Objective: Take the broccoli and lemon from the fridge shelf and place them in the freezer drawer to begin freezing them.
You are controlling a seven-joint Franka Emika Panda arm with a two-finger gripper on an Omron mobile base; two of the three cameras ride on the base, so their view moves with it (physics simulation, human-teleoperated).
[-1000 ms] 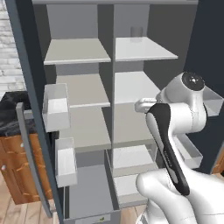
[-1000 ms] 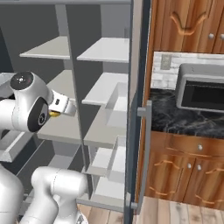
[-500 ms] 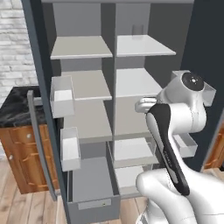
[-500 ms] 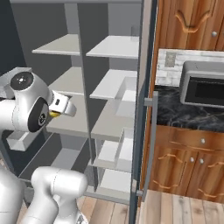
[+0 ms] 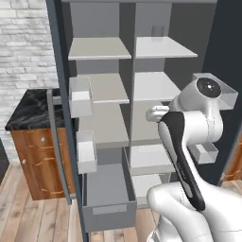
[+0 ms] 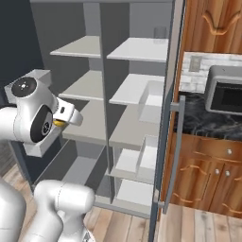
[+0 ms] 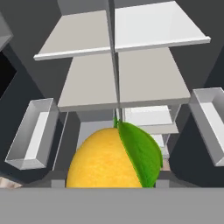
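- No words or labels can be read anywhere.
- The white arm (image 5: 189, 142) bends up in front of the open fridge (image 5: 118, 66), and its hand points in toward the shelves (image 6: 127, 90).
- The claw (image 6: 64, 122) is clamped on the lemon (image 7: 107, 162). In the hand view the lemon is big, yellow-orange, with a green leaf on its right side. In the right base view a bit of yellow peeks out at the hand.
- The freezer drawer (image 5: 108, 208) is pulled out at the bottom left of the fridge. It is a deep grey box, and the part of its inside that shows is bare.
- Small white bins (image 5: 81, 97) hang on the left door (image 5: 59, 94). They look bare inside.
- More bins (image 6: 150, 101) sit on the right door.
- I cannot make out the broccoli.
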